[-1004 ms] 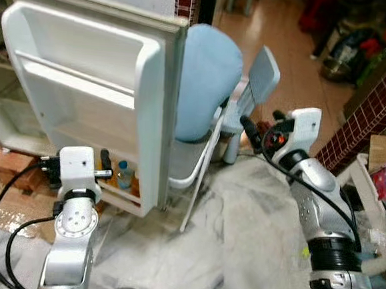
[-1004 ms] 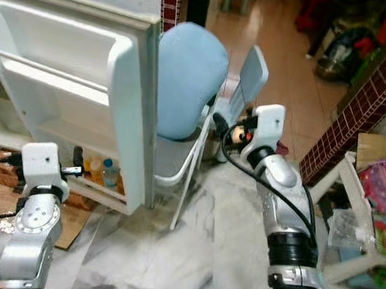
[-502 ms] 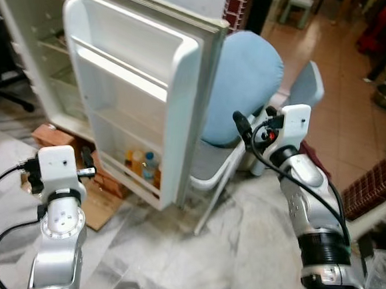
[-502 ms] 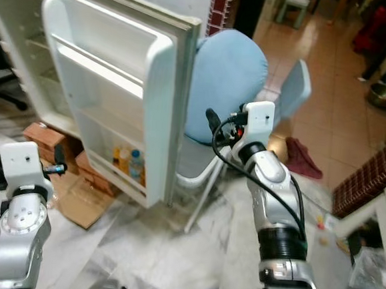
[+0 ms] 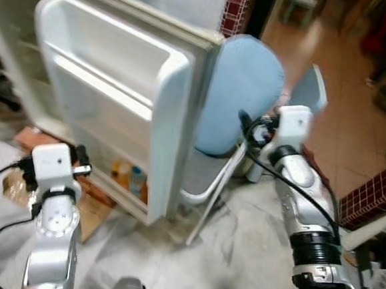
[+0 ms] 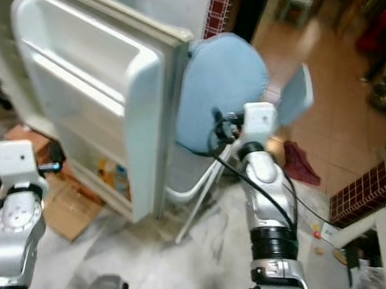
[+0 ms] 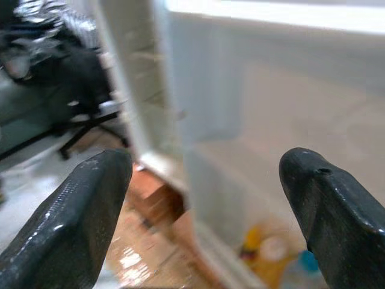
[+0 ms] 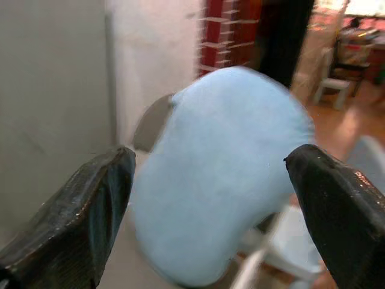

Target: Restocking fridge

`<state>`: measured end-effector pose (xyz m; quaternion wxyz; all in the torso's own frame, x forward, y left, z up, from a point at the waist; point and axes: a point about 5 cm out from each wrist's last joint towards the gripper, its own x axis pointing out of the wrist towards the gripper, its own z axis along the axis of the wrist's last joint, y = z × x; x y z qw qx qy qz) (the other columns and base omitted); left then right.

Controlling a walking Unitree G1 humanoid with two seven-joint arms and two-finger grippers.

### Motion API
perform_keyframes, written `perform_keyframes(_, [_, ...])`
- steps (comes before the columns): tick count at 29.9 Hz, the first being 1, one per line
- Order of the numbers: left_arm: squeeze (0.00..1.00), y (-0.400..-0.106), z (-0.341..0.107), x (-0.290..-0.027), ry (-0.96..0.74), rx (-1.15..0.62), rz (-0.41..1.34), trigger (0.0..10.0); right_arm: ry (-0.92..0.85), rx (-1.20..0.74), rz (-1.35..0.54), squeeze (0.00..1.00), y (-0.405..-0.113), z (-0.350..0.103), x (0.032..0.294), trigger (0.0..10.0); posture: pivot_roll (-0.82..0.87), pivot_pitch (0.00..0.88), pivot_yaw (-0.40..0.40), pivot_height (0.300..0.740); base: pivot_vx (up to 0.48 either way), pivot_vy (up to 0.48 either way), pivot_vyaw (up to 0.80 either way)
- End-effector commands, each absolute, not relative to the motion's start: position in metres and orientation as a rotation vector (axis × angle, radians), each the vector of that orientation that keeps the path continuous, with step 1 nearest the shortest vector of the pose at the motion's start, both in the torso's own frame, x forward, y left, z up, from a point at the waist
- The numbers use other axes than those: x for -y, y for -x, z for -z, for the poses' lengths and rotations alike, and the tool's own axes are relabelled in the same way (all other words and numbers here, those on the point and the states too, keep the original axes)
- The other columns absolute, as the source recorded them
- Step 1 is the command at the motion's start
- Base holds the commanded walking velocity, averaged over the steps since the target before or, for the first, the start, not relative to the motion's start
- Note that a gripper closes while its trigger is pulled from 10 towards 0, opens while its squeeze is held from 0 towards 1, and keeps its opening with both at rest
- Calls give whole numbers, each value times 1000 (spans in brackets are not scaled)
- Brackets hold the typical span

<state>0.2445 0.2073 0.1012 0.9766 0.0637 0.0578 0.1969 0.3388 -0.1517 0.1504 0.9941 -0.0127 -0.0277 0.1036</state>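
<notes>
A few small bottles sit low in the open fridge door; light, slick plastic probably, so grab mid-body. Left claw and right claw both spread apart, empty.

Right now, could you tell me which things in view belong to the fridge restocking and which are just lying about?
For the job:
fridge door, open
bottles in its bottom shelf
left gripper, open
right gripper, open

Lying about:
blue chair
red cloth
cardboard
bricks
</notes>
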Motion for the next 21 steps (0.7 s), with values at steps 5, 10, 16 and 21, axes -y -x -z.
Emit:
perform_keyframes(5, [0, -246, -102, -196, -96, -110, -375, 10000, 64, 72, -188, 0, -342, -153, 157, 10000, 87, 0, -67, 740, 0, 0, 633])
perform_keyframes(10, [0, -245, -97, -195, -77, -151, -374, 10000, 21, 75, -210, 0, -347, -156, 145, 10000, 87, 0, -66, 740, 0, 0, 789])
perform_keyframes(16, [0, -239, -75, -199, -33, -343, -394, 10000, -23, 61, -306, 0, -352, -158, 121, 10000, 88, 0, -62, 740, 0, 0, 785])
perform_keyframes(21, [0, -234, -60, -192, -28, -465, -255, 10000, -62, 76, -382, 0, -355, -164, 101, 10000, 105, 0, -64, 740, 0, 0, 768])
